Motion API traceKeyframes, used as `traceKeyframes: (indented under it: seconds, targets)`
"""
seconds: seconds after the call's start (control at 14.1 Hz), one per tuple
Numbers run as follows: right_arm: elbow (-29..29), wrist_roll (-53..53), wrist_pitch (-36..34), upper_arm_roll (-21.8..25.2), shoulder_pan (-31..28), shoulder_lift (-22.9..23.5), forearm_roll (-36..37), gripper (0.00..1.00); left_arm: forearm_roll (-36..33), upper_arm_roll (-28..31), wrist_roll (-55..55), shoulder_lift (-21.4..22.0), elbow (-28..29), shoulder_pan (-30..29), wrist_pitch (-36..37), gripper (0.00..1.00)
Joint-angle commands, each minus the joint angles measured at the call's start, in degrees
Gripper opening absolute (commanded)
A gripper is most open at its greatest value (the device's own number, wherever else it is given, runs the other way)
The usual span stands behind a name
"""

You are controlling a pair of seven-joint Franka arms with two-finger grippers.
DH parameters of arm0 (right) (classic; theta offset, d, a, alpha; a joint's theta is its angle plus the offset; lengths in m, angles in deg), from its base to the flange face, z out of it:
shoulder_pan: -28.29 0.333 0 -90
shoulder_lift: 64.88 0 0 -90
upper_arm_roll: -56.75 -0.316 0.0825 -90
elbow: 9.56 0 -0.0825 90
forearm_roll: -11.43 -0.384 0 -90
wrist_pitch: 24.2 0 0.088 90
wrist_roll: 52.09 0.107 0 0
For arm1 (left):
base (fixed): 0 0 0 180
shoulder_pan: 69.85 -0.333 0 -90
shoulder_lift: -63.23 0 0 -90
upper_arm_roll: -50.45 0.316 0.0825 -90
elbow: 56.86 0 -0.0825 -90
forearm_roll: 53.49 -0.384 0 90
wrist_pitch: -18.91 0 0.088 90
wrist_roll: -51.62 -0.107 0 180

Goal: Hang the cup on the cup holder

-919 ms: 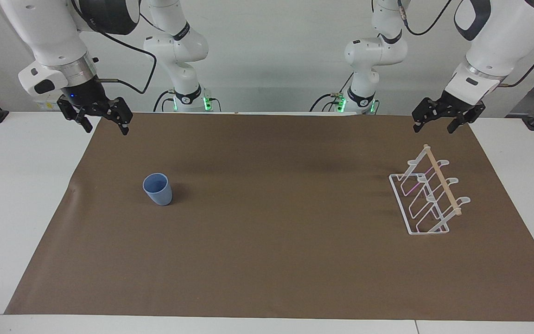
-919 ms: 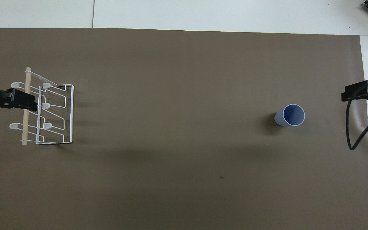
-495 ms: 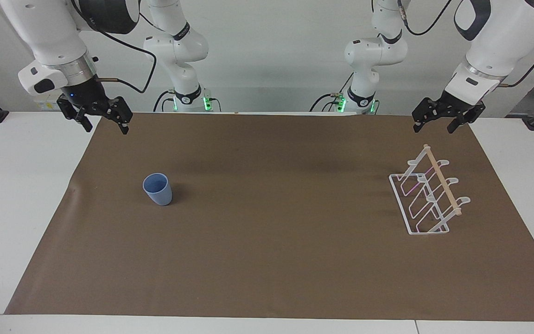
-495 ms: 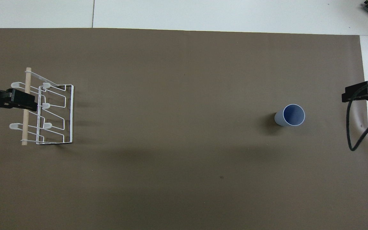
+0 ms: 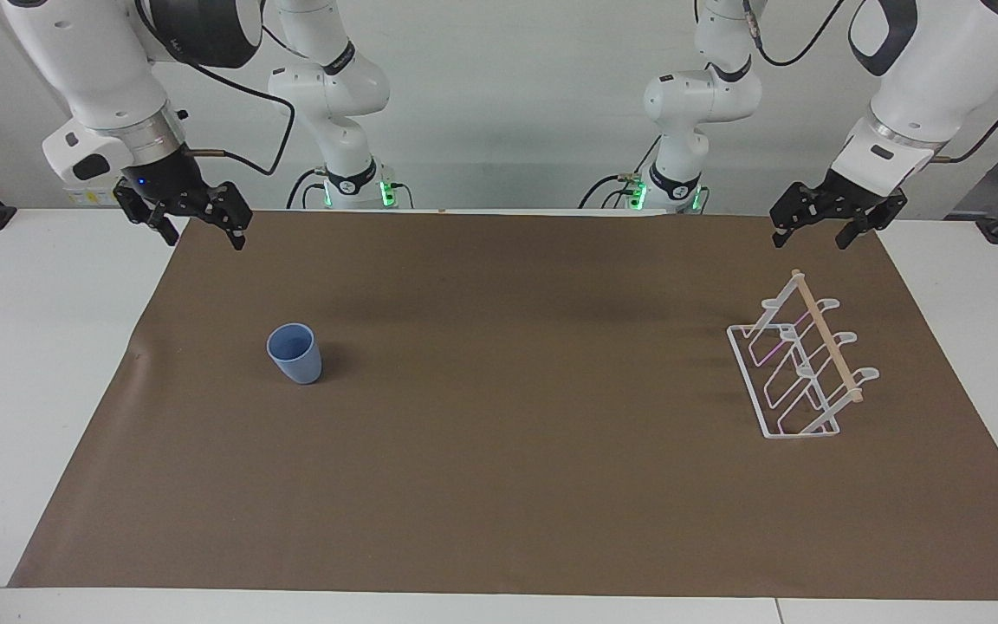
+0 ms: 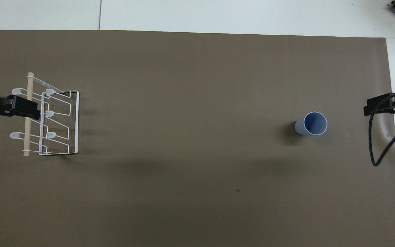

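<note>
Right gripper (image 5: pixel 198 227) wide open, empty

Both arms hang raised above the table, each at its own end, and neither holds anything. The left hand (image 5: pixel 837 227) points downward from a white forearm that slopes in from the upper corner of the facing view, its two black fingers spread apart and empty. The right hand (image 5: pixel 190 224) hangs the same way at the other end, wrist tilted a little inward, with a black cable looping off the wrist, its fingers also spread wide with nothing between them. From overhead, only the dark fingertips of each hand show at the frame's edges.
</note>
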Motion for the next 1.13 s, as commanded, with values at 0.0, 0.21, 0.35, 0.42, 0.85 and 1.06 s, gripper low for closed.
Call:
traceKeyframes:
  seconds: [0.0,0.21,0.35,0.42,0.85,1.06]
  targets:
    - [-12.1,-1.2,9.5,0.4,0.4,-5.9,-0.7,1.0,-0.4,0.3,-0.6,1.5,2.0,0.0,-1.0,1.0]
    - [-17.5,-1.2,17.2,-0.2,0.6,-6.8,-0.7,1.0,-0.4,0.3,-0.5,1.5,2.0,0.0,-1.0,1.0]
    - [-18.9,-1.1,20.1,-0.3,1.7,-6.3,-0.7,1.0,-0.4,0.3,-0.5,1.5,2.0,0.0,-1.0,1.0]
    - [-19.8,-1.1,21.8,-0.3,1.8,-6.1,-0.7,1.0,-0.4,0.3,-0.6,1.5,2.0,0.0,-1.0,1.0]
    - [-24.2,-1.8,31.1,-0.2,1.5,0.3,-0.7,1.0,-0.4,0.3,-0.6,1.5,2.0,0.0,-1.0,1.0]
    - [-25.7,-8.8,34.5,0.0,0.2,3.1,-0.8,1.0,-0.4,0.3,-0.5,1.5,2.0,0.0,-1.0,1.0]
